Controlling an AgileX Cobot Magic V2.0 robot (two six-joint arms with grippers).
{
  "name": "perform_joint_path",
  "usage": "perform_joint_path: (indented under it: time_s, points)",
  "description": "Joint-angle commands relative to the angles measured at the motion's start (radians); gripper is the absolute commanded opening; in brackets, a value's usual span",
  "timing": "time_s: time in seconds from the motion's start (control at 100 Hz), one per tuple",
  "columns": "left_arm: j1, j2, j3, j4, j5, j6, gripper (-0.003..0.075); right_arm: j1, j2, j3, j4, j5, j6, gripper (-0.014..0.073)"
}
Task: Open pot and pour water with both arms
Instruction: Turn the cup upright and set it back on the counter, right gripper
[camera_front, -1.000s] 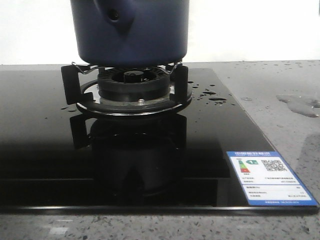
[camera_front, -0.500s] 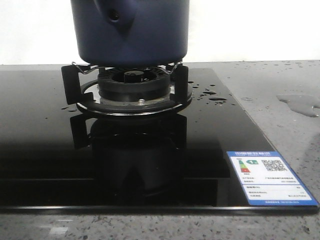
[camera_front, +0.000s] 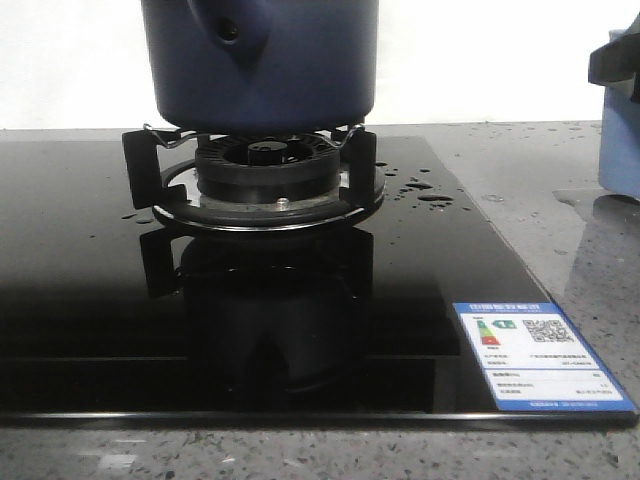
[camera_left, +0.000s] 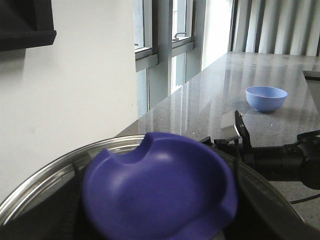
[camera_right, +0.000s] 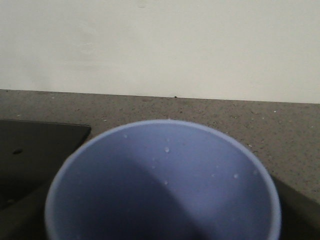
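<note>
The dark navy pot (camera_front: 262, 62) stands on the gas burner (camera_front: 268, 170), its handle stub with the round hole (camera_front: 228, 30) facing me; its top is cut off by the frame. In the left wrist view a purple-blue lid knob (camera_left: 160, 190) fills the space at my left gripper (camera_left: 159, 220), ringed by the lid's steel rim (camera_left: 45, 175); the fingers are mostly hidden. My right gripper (camera_front: 614, 60) holds a pale blue cup (camera_front: 622, 140) at the right edge of the front view. The cup (camera_right: 165, 190) shows from above, droplets inside.
The black glass hob (camera_front: 90, 330) carries a blue energy label (camera_front: 535, 355) at its front right corner and water drops (camera_front: 420, 190) beside the burner. A grey stone counter (camera_front: 560, 240) surrounds it. A pale blue bowl (camera_left: 266, 97) sits further along the counter.
The pale blue cup, with my right gripper on it, has come into the front view at the right edge, over the spot where a water puddle lay. The pot has not moved.
</note>
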Motion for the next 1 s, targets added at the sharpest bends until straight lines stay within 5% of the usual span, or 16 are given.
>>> perform_joint_path:
  time_s: [0.0,0.27,0.83,0.99]
  points:
    - [-0.009,-0.026,-0.032,-0.107,0.03,0.001,0.0251,-0.003,-0.021,-0.026,0.003,-0.062,0.008,0.0598]
    - [-0.009,-0.026,-0.032,-0.107,0.03,0.001,0.0251,-0.003,-0.084,-0.026,0.003,0.006,0.014,0.0654]
    - [-0.009,0.064,-0.032,-0.138,-0.045,0.081,0.0251,-0.003,-0.575,-0.026,0.003,0.269,0.033,0.0655]
    - [-0.009,0.125,-0.034,-0.15,-0.047,0.113,0.0251,-0.003,-0.717,-0.026,0.003,0.375,0.033,0.0579]
